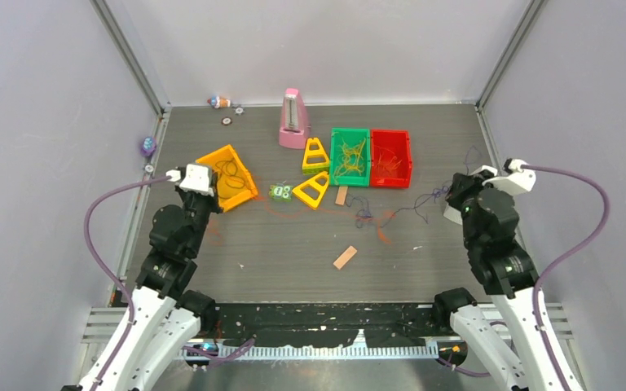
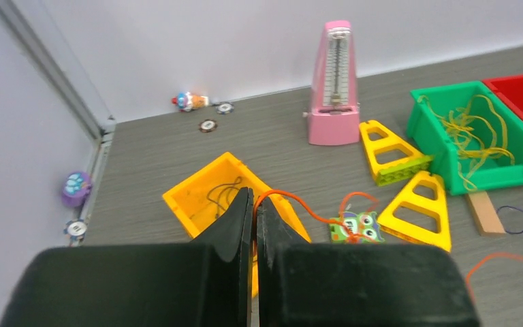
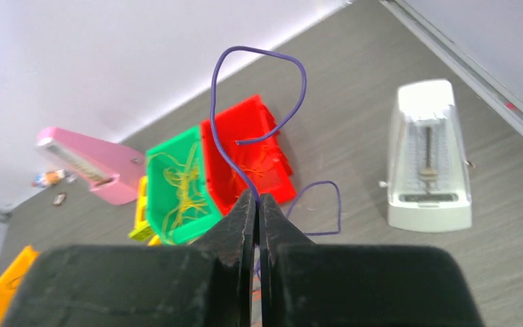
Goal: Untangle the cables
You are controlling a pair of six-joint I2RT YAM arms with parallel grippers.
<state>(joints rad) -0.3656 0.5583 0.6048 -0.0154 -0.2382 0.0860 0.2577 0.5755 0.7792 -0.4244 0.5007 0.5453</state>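
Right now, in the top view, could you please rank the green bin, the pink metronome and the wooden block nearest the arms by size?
1. green bin, somewhat the largest
2. pink metronome
3. wooden block, clearly smallest

No text or numbers can be read anywhere, honestly. The pink metronome point(image 2: 334, 88) has a front face, but it's way too blurry to make out any markings.

The green bin point(image 1: 350, 131) held yellow cables point(image 1: 349, 160); the red bin point(image 1: 392, 133) touched its right side, and loose cables point(image 1: 372, 217), purple and orange-red, sprawled near its front.
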